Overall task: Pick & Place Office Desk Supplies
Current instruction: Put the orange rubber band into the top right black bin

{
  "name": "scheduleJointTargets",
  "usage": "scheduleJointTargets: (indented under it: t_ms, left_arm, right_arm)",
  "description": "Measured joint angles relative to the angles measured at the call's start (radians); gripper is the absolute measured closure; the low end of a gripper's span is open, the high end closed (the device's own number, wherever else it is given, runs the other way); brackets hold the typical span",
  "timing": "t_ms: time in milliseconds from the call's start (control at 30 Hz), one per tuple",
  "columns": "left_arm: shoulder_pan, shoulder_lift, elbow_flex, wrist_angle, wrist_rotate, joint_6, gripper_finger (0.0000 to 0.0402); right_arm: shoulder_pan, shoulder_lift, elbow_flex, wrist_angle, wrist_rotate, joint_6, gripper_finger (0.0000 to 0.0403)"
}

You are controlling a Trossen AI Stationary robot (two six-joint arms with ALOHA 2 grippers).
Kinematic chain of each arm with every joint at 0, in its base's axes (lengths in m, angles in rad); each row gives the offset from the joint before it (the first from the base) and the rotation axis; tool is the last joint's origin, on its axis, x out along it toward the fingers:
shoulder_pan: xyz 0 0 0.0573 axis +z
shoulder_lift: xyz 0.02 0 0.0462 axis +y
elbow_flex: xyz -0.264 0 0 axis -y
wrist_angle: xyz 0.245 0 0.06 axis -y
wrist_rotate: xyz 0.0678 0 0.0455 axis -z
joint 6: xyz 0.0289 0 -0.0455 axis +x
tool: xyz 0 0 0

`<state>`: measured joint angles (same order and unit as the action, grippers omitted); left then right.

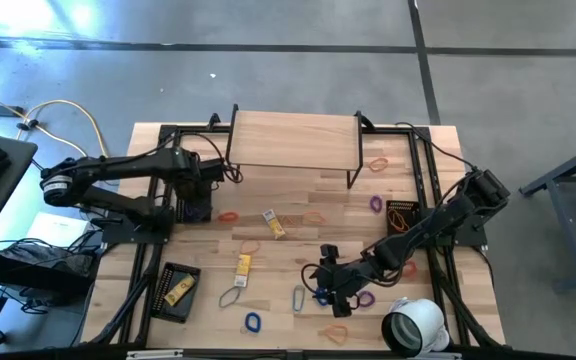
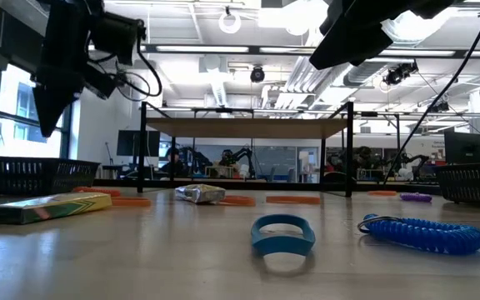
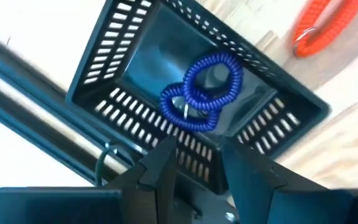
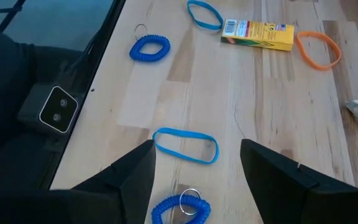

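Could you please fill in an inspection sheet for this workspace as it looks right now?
Surface: wooden table, with a raised wooden shelf at the back.
Job's things: blue coil loop in the black mesh basket; flat blue band, yellow packet and orange band on the table.
Clutter: large white hollow cylinder near the front edge.
Grippers: left gripper open above the basket, holding nothing; right gripper open near the flat blue band.
Cables: yellow cable on the floor to the left.
Surroundings: grey floor; open workshop behind.
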<state>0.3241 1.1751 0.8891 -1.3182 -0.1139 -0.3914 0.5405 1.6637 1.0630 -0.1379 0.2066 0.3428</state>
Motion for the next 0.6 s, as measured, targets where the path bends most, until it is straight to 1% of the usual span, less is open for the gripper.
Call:
scheduleJointTargets:
  t_ms: [100, 200, 333, 400, 500, 600]
  left_arm:
    - [-0.002, 0.000, 0.043, -0.025, 0.020, -0.033, 0.0278]
    - [-0.028, 0.000, 0.069, -0.012, 0.078, -0.070, 0.0277]
    - [-0.114, 0.000, 0.069, 0.113, 0.186, -0.174, 0.0277]
    - [-0.180, 0.000, 0.069, 0.205, 0.202, -0.243, 0.0277]
    - [-0.289, 0.000, 0.069, 0.346, 0.165, -0.364, 0.0277]
    - [-0.401, 0.012, 0.069, 0.429, 0.061, -0.463, 0.0277]
  right_arm:
    - [0.000, 0.000, 0.000, 0.001, 0.000, 0.000, 0.0179]
    - [0.000, 0.000, 0.000, 0.008, 0.000, 0.000, 0.0179]
    - [0.000, 0.000, 0.000, 0.007, 0.000, 0.000, 0.0179]
    - [0.000, 0.000, 0.000, 0.007, 0.000, 0.000, 0.0179]
    - [0.000, 0.000, 0.000, 0.006, 0.000, 0.000, 0.0179]
    - [0.001, 0.000, 0.000, 0.007, -0.001, 0.000, 0.0179]
